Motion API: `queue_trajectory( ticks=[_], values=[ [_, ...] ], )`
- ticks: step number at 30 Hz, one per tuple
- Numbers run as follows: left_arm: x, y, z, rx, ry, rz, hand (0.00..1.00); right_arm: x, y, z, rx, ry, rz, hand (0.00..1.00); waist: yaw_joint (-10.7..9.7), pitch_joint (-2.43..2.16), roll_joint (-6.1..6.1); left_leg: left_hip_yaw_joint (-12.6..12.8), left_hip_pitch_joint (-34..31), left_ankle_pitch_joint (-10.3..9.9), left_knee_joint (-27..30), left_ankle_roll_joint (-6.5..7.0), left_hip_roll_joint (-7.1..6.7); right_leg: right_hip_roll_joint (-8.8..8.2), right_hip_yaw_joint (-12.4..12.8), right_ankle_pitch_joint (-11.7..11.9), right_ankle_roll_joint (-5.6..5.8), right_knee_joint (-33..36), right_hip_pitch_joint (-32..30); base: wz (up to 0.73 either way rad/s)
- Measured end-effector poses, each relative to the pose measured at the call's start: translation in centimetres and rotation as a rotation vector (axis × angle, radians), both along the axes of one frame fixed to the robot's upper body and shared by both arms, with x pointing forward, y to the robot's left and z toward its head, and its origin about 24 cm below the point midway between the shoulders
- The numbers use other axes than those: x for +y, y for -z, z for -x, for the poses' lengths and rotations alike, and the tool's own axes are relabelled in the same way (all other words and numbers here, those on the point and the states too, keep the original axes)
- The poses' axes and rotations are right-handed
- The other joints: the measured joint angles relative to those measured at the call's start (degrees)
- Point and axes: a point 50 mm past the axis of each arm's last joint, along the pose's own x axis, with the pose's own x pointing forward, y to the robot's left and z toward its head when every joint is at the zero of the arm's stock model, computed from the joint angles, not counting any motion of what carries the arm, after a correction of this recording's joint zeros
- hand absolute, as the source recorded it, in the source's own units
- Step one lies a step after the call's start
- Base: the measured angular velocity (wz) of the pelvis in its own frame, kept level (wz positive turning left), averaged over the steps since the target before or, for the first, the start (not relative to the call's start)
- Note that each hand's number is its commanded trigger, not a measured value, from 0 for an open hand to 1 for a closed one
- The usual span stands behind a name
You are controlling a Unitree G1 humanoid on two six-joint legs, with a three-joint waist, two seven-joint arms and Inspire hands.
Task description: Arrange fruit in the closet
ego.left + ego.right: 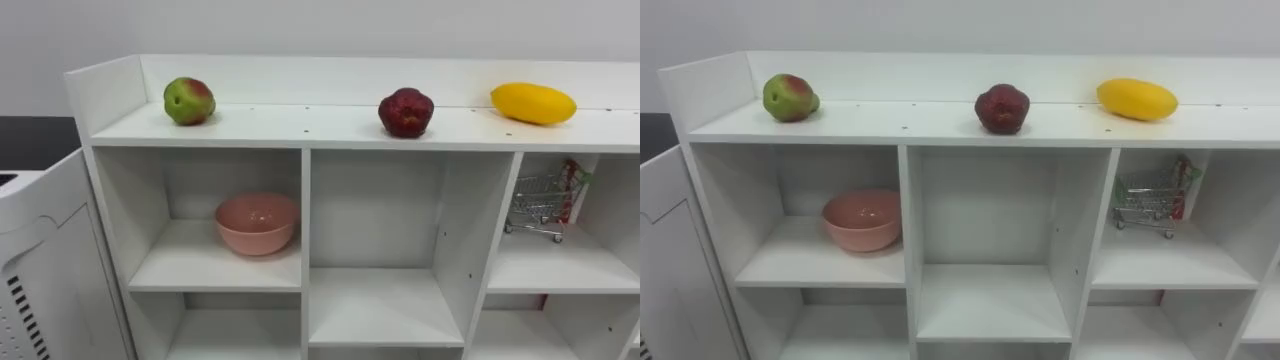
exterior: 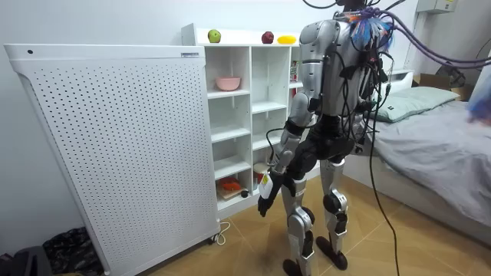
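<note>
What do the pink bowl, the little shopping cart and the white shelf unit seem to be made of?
The pink bowl is probably glazed ceramic or smooth plastic: its surface is even, with soft highlights. The little shopping cart looks like thin metal wire, silvery and shiny, forming a fine grid. The white shelf unit is likely laminated board, matte white, with flat panels and small drilled holes.
</note>
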Motion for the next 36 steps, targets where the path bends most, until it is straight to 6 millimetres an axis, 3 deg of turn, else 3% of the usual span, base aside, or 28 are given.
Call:
queue_trajectory(
  ticks=[7, 17, 19, 22, 27, 28, 30, 32, 36],
  values=[
    [0.3, -0.1, 0.5, 0.003, -0.037, -0.011, 0.0, -0.1, 0.0, 0.1, 0.006, 0.014, 0.029, 0.0, 0.0, -0.02, -0.75, -0.1, 0.1, 0.0, -0.1, 0.0, -0.04, 0.02, 0.1, -0.2, 0.03, -0.4, -0.1, 0.0],
    [0.3, -0.1, 0.4, -0.012, -0.038, -0.021, 0.0, -0.5, 0.0, 0.3, 0.021, 0.036, 0.093, 0.0, 0.2, 0.0, -0.59, -0.1, 0.0, -0.1, -0.5, 0.01, 0.02, 0.11, 0.3, -0.2, 0.03, -0.3, 0.1, 0.0],
    [0.3, -0.1, 0.3, -0.013, -0.036, -0.022, 0.0, -0.5, 0.0, 0.2, 0.02, 0.04, 0.106, 0.0, 0.1, -0.2, -0.15, -0.1, 0.0, -0.1, -0.6, 0.01, 0.05, 0.1, -0.1, -0.2, 0.03, -0.1, 0.0, 0.0],
    [0.3, -0.1, 0.2, -0.025, -0.034, -0.026, 0.0, -0.9, -0.2, -0.3, 0.0, 0.058, 0.143, 0.0, 0.0, -0.05, -0.28, -0.1, -0.1, -0.1, -0.4, 0.01, 0.04, 0.05, -0.2, -0.2, 0.03, 0.2, 0.0, -0.01],
    [0.6, -0.2, -0.6, -0.07, -0.025, -0.045, 0.0, -1.6, -1.3, -3.8, -0.141, 0.075, 0.23, 0.0, 0.0, 0.03, 0.03, 0.0, 0.1, -0.1, -0.3, 0.02, 0.04, 0.1, 0.2, -0.2, 0.0, 0.4, -0.1, -0.03],
    [0.7, -0.3, -0.9, -0.087, -0.021, -0.044, 0.0, -1.7, -2.1, -5.6, -0.218, 0.084, 0.25, 0.0, 0.0, 0.27, 0.1, 0.0, 0.1, -0.1, -0.3, 0.03, 0.02, 0.09, 0.3, -0.2, 0.0, 0.5, -0.2, -0.05],
    [0.6, -0.3, -1.3, -0.11, -0.017, -0.042, 0.0, -2.0, -4.1, -8.9, -0.379, 0.081, 0.295, 0.0, -0.2, 0.4, 0.08, 0.0, 0.0, -0.1, -0.3, 0.04, -0.04, 0.02, 0.3, -0.2, -0.02, 0.5, -0.4, -0.05],
    [0.8, -0.5, -2.1, -0.152, -0.014, -0.051, 0.0, -1.9, -7.5, -12.9, -0.601, 0.062, 0.364, 0.0, -0.2, 0.19, 0.45, 0.0, -0.1, 0.0, -0.4, 0.05, 0.0, 0.08, 0.4, -0.2, -0.01, 0.5, -1.1, 0.0],
    [0.8, -0.7, -3.2, -0.219, -0.045, -0.066, 0.0, -0.8, -12.9, -16.8, -0.906, 0.034, 0.403, 0.0, 0.4, 0.08, 0.57, 0.1, -0.2, 0.1, -0.7, -0.03, 0.05, 0.27, 0.4, -0.2, -0.01, 0.3, -1.0, 0.01]
  ],
)
